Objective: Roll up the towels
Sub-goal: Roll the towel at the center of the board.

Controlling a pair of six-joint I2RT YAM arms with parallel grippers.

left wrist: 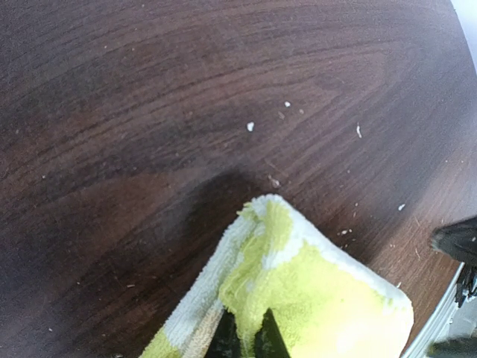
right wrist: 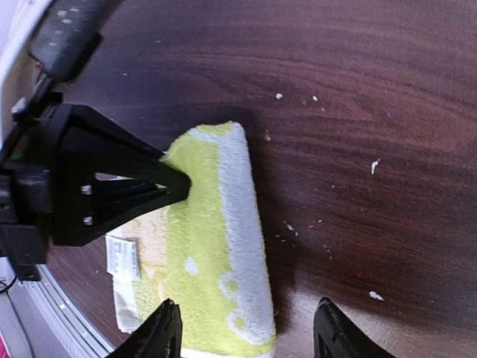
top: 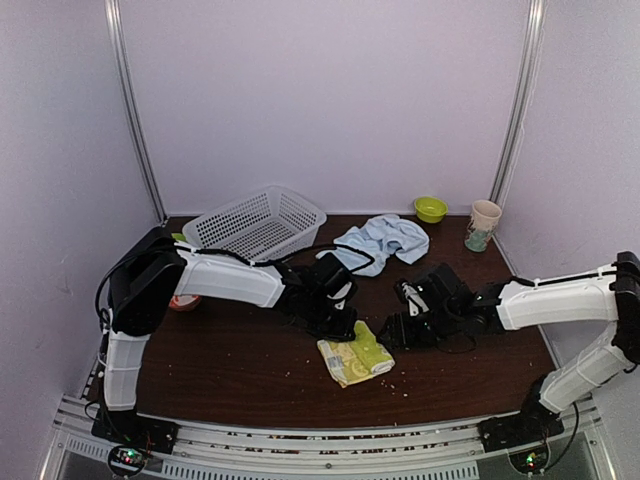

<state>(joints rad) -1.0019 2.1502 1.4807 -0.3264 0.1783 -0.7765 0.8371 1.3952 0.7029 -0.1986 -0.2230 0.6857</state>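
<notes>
On the wooden counter [top: 230,370] the pale blue towel [top: 385,240] is lying crumpled at the back, just behind the left arm. The lemon-print towel [top: 355,360] is lying folded in the middle, its long axis pointing toward the right gripper [right wrist: 246,332], whose jaws are standing wide apart over its near end. The jaws of the left gripper [left wrist: 246,339] are pinching its far edge.

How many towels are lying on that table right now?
2. The lime-green lemon-print towel lies folded at the front centre; the pale blue towel lies crumpled at the back, right of the white mesh basket. Another could be hidden from view.
</notes>
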